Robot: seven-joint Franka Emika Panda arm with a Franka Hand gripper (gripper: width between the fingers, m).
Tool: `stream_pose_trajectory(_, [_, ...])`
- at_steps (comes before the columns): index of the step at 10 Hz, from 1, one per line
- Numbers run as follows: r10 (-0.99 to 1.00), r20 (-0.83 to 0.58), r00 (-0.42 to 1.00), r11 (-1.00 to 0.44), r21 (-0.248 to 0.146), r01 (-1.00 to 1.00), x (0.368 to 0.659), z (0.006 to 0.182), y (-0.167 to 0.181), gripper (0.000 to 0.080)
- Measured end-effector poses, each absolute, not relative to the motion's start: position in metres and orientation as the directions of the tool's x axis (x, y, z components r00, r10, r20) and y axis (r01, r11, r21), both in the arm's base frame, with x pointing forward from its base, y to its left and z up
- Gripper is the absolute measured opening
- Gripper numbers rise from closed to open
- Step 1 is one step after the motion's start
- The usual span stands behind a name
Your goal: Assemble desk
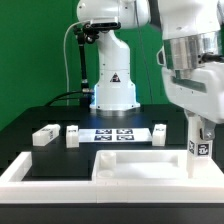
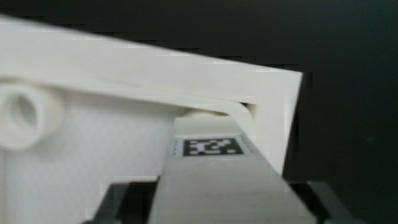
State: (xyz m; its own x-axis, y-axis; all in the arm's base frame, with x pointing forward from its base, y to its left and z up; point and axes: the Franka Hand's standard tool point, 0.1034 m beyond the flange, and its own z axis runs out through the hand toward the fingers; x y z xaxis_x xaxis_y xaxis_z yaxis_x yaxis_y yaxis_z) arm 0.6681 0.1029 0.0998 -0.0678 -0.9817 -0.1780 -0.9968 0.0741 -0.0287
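the black table (image 1: 30,122) carries everything, with the white rim (image 1: 40,172) along its near edge and the desk slab (image 1: 135,168) lying flat just inside it. behind the slab sits the marker board (image 1: 112,135), and three spare legs (image 1: 45,137) lie loose beside it, two toward the exterior view's left and one toward its right. the gripper (image 1: 200,132) pinches a fourth leg (image 2: 214,150) upright at the slab's corner on the exterior view's right. in the wrist view the leg's end meets the slab's corner socket, but i cannot tell whether it is seated. the other round socket (image 2: 18,115) in view lies apart from the leg. if that is the target, the leg is off line, and pressing down here would likely load the corner socket, shove the loose slab or twist the leg in the pinch.
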Motion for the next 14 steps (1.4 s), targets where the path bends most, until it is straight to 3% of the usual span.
stream_pose_trajectory(1, [-0.947,-0.203,-0.25,0.259,-0.017,-0.966,0.67,0.1,0.103,0.029])
stream_pose_trajectory(4, [-0.914,-0.202,-0.351,0.36,-0.012,-0.933,0.671,0.1,0.104,0.029])
stream_pose_trajectory(6, [-0.917,-0.199,-0.345,0.355,-0.016,-0.935,0.671,0.1,0.103,0.0301])
stream_pose_trajectory(7, [-0.918,-0.199,-0.343,0.353,-0.017,-0.935,0.671,0.1,0.103,0.0519])
stream_pose_trajectory(8, [-0.928,-0.199,-0.315,0.326,-0.023,-0.945,0.671,0.101,0.104,0.0519])
stream_pose_trajectory(9, [-0.943,-0.203,-0.264,0.277,-0.039,-0.96,0.669,0.111,0.106,0.0622])
stream_pose_trajectory(12, [-0.947,-0.229,-0.226,0.248,-0.07,-0.966,0.652,0.161,0.118,0.0648])
stream_pose_trajectory(14, [-0.951,-0.222,-0.215,0.236,-0.069,-0.969,0.652,0.152,0.117,0.0649])
